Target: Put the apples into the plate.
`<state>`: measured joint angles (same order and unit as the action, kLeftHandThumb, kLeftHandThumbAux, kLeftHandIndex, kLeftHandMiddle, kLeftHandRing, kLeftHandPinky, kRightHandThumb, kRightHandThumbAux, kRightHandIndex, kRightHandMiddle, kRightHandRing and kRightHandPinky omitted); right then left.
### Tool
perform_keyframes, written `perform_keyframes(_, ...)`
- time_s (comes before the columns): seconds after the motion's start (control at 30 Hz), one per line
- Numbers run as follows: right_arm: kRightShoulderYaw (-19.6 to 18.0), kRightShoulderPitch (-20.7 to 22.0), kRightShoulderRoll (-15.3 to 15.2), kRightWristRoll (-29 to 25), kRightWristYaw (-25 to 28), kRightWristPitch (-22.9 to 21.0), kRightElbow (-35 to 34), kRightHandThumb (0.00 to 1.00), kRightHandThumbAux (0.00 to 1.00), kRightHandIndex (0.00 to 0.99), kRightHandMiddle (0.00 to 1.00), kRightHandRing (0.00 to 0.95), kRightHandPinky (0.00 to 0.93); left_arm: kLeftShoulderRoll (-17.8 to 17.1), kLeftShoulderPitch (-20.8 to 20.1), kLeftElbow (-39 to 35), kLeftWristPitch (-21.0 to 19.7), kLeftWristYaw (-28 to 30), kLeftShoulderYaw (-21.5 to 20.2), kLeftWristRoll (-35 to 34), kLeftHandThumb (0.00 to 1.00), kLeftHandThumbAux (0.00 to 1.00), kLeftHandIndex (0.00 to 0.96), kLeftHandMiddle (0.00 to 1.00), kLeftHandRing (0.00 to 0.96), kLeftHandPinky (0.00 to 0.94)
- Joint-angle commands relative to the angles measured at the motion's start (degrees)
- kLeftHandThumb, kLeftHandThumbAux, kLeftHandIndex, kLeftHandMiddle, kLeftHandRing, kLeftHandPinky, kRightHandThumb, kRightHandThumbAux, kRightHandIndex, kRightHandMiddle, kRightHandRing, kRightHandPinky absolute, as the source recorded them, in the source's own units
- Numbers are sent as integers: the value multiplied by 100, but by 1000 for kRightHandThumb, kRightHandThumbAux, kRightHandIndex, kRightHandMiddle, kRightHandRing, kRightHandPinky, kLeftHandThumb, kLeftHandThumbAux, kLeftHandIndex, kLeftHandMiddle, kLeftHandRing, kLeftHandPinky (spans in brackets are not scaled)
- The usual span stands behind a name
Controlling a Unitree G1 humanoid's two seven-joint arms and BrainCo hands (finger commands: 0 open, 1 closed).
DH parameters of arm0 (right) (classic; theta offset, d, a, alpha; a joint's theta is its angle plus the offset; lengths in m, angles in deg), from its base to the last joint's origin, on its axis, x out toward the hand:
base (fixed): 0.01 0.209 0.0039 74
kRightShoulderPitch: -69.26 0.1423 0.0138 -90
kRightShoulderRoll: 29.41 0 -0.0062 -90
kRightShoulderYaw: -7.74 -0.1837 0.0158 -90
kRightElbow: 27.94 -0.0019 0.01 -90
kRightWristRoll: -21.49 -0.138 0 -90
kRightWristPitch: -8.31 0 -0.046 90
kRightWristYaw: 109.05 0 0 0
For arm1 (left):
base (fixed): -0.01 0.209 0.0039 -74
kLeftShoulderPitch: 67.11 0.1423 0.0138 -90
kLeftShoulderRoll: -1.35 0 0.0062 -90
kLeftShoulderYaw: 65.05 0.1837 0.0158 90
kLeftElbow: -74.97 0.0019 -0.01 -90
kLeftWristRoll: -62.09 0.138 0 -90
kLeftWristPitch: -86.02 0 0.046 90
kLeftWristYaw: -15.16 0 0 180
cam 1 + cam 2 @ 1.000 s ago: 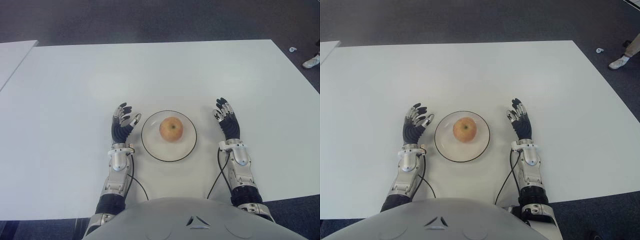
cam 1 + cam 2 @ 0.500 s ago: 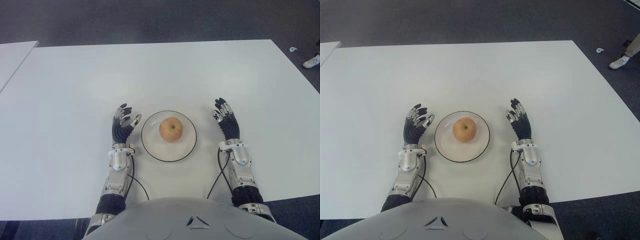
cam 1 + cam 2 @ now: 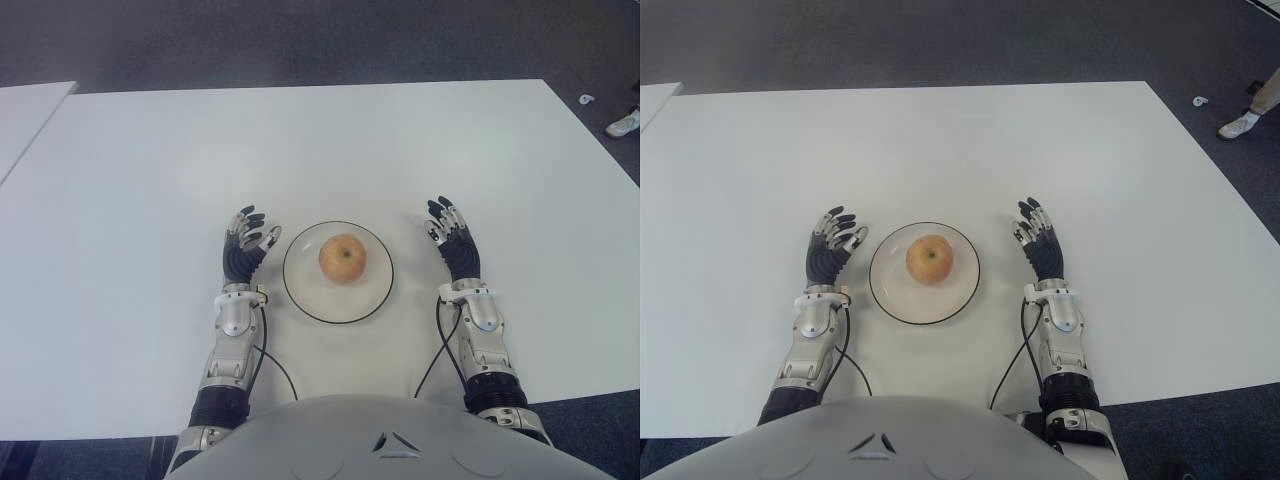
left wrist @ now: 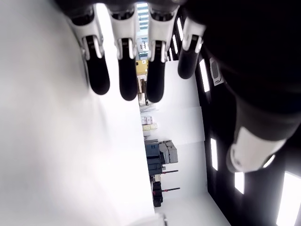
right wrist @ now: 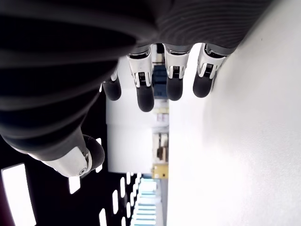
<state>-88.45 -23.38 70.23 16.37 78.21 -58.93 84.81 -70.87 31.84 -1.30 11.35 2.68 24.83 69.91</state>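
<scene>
A: The left robot hand [image 3: 246, 249] is sitting just beside the plate's left edge with its fingers relaxed and slightly curled, gripping nothing. The right robot hand [image 3: 453, 243] is showing a little farther off on the plate's right side, fingers extended and likewise carrying nothing.

B: And the apple?

A: The apple [image 3: 342, 258] is lying inside the white plate [image 3: 303, 297], roughly at its centre, upright with the stem dimple facing up. It is sitting between the two hands, touching neither.

B: So which step is the robot working through?

A: Judging by the layout, the placing step is looking finished for this fruit. No other apple is showing anywhere on the white surface [image 3: 300, 150], so I am reading this as the tail end of the task.

B: What is the next move calling for?

A: Probably just keeping both hands clear of the plate's rim so nothing is getting nudged. If another apple is waiting outside the view, I am not able to tell from here.
</scene>
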Motion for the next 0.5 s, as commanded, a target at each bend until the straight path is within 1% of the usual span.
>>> perform_keyframes(0.03, -20, -546, 96, -33, -18, -490, 414, 151, 624, 83, 160, 76, 0, -30, 129, 215, -345, 168, -21, -103, 292, 681, 205, 297, 295, 289)
perform_keyframes(0.27, -18, -550, 82, 13, -46, -481, 391, 156, 638, 88, 175, 90, 0, -17, 76, 350, -268, 207, -25, -138, 314, 697, 212, 295, 288, 282)
perform_keyframes(0.5, -13, -566, 60, 27, -46, -539, 333, 147, 648, 79, 170, 91, 0, -22, 21, 472, -129, 227, -25, -169, 322, 704, 228, 310, 305, 316)
